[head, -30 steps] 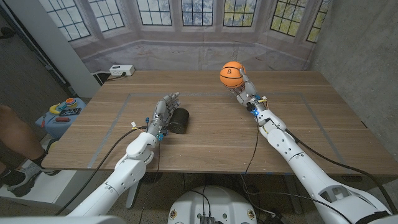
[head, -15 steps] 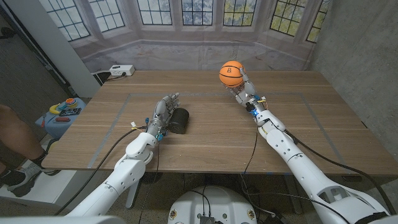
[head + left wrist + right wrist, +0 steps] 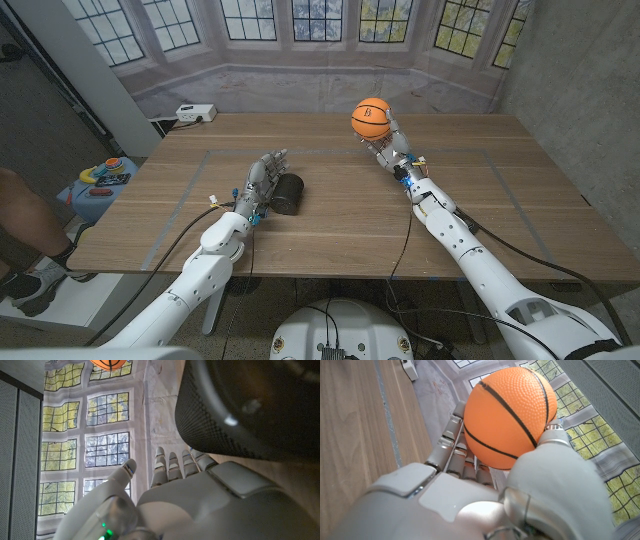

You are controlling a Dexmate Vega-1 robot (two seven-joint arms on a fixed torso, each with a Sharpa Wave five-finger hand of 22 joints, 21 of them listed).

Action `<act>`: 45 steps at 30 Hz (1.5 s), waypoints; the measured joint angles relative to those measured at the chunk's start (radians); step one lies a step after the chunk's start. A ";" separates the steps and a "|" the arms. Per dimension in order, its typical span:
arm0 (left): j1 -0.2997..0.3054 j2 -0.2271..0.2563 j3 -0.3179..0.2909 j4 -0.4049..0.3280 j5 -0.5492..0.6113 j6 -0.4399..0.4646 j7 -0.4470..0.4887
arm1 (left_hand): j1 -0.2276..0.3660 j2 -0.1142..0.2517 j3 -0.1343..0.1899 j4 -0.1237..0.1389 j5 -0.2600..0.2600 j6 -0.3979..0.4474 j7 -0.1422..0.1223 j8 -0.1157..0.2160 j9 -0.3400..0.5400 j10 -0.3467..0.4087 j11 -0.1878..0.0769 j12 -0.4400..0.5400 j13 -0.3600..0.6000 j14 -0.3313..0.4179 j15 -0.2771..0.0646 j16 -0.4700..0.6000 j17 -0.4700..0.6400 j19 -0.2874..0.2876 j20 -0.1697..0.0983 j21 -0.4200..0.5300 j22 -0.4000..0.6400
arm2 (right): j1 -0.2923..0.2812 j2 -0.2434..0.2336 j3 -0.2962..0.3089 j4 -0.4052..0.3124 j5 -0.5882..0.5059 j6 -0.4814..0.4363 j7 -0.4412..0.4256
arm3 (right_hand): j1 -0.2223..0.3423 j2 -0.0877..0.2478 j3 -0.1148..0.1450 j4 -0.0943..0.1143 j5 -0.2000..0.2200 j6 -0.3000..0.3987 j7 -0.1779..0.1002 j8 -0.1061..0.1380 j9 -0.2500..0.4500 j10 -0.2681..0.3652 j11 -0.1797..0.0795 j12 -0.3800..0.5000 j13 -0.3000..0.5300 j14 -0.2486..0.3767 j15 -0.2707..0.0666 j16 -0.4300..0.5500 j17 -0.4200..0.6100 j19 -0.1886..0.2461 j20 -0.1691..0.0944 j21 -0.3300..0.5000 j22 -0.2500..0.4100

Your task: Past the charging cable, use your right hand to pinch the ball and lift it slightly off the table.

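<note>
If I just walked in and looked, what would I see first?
Probably the bright orange ball, like a tiny basketball, held in the right hand above the far side of the wooden table. Next you'd spot the black mesh cylinder lying nearer the middle, right beside the left hand.

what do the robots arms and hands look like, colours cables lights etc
Both arms are glossy white, built of rounded segments. The left hand and right hand are silver-grey metal with jointed fingers. Thin black cables run along each forearm to the wrist, where small blue lights show in the head view. A green light glows near the left hand's wrist in its wrist view.
</note>
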 measured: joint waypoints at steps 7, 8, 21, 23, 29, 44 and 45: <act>-0.004 0.000 -0.004 0.009 -0.008 0.000 -0.009 | 0.000 0.000 0.000 0.000 0.000 0.000 0.000 0.000 0.000 0.000 0.000 0.000 0.000 0.000 0.000 0.000 0.000 0.000 0.000 0.000 0.000 | 0.010 0.010 0.000 0.016 0.002 0.000 0.007 | -0.005 0.005 0.000 0.000 0.000 -0.004 0.004 -0.001 -0.003 -0.005 0.005 -0.004 0.000 -0.003 0.003 0.000 -0.005 0.002 0.005 0.000 0.000; -0.005 0.000 -0.005 0.011 -0.008 0.000 -0.011 | 0.000 0.000 0.000 0.000 0.000 0.000 0.000 0.000 0.000 0.000 0.000 0.000 0.000 0.000 0.000 0.000 0.000 0.000 0.000 0.000 0.000 | 0.012 0.012 0.000 0.017 0.002 0.000 0.008 | -0.008 0.001 0.000 0.000 0.000 -0.004 0.004 -0.001 -0.004 -0.005 0.005 -0.004 0.000 -0.003 0.003 0.000 -0.004 0.002 0.005 0.000 0.000; -0.001 0.013 -0.016 0.009 -0.017 0.004 -0.016 | 0.000 0.000 -0.003 0.003 0.000 0.000 0.000 0.000 0.000 0.000 0.007 0.000 0.000 0.004 0.004 0.000 0.000 0.000 0.000 0.000 0.000 | 0.026 0.036 -0.003 0.044 0.006 -0.001 0.015 | -0.019 0.001 -0.003 -0.003 0.000 -0.034 0.001 -0.011 -0.004 -0.028 0.028 -0.022 0.000 -0.023 0.023 0.000 -0.014 -0.008 0.016 -0.014 0.000; -0.001 0.013 -0.017 0.009 -0.018 0.005 -0.016 | 0.000 0.000 -0.003 0.003 0.000 0.000 0.000 0.000 0.000 0.000 0.007 0.000 0.000 0.004 0.004 0.000 0.000 0.000 0.000 0.000 0.000 | 0.027 0.039 -0.003 0.047 0.006 -0.001 0.015 | -0.019 0.001 -0.003 -0.003 0.000 -0.039 -0.004 -0.011 -0.004 -0.033 0.025 -0.026 0.000 -0.027 0.027 0.000 -0.014 -0.008 0.016 -0.015 0.000; 0.005 0.015 -0.020 0.002 -0.022 0.006 -0.016 | 0.005 -0.006 -0.003 0.003 0.000 -0.006 -0.005 0.000 0.000 0.000 0.007 0.000 0.000 0.004 0.004 0.000 0.000 -0.004 0.004 0.000 0.000 | 0.026 0.045 -0.003 0.049 0.008 -0.001 0.016 | -0.029 0.002 -0.003 -0.003 0.000 -0.039 -0.004 -0.012 -0.004 -0.039 0.029 -0.034 0.003 -0.039 0.028 0.000 -0.017 -0.008 0.016 -0.015 0.000; 0.007 0.012 -0.018 -0.006 -0.019 0.006 -0.017 | 0.005 -0.006 -0.003 0.003 0.000 -0.005 -0.005 0.000 0.000 0.000 0.008 0.000 0.000 0.000 0.007 0.000 0.000 -0.006 0.006 -0.006 0.000 | 0.017 0.051 0.002 0.051 0.013 0.002 0.025 | -0.031 0.004 -0.008 -0.008 0.000 -0.050 -0.003 -0.012 -0.004 -0.057 0.036 -0.050 0.003 -0.057 0.035 0.000 -0.023 -0.016 0.023 -0.026 0.000; 0.007 0.012 -0.018 -0.006 -0.018 0.006 -0.016 | 0.005 -0.006 -0.003 0.003 0.000 -0.005 -0.005 0.000 0.000 -0.004 0.011 0.000 0.000 0.000 0.007 0.000 0.000 -0.006 0.006 -0.006 0.000 | 0.018 0.051 0.003 0.053 0.013 0.002 0.025 | -0.031 0.004 -0.008 -0.008 0.000 -0.050 -0.003 -0.012 -0.004 -0.057 0.036 -0.050 0.003 -0.057 0.035 0.000 -0.023 -0.016 0.023 -0.029 0.000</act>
